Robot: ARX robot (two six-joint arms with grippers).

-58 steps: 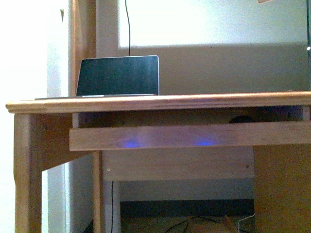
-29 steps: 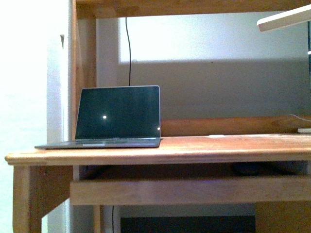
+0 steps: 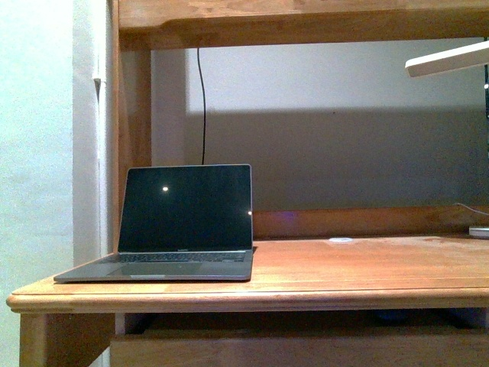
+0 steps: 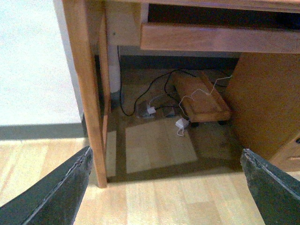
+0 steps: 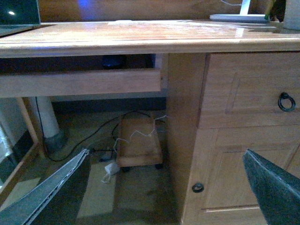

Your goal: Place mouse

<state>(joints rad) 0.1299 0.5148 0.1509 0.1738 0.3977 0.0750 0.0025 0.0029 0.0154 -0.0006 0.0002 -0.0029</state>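
The left pincer (image 4: 159,187) and right pincer (image 5: 161,192) are hanging wide and empty because the mouse (image 5: 112,61) is sitting at the tray's (image 5: 79,82) right end.

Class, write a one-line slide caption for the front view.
Open laptop with dark screen on wooden desk, small white disc near its back edge.

No lettering, brand name, number or sign can be read in any of the three views. The open, slim dark grey laptop (image 3: 183,264) on the light brown wooden tabletop (image 3: 359,271) carries a faint mark on the strip below its black screen, but it is too small to make out. The legends on its keys are blurred beyond reading.
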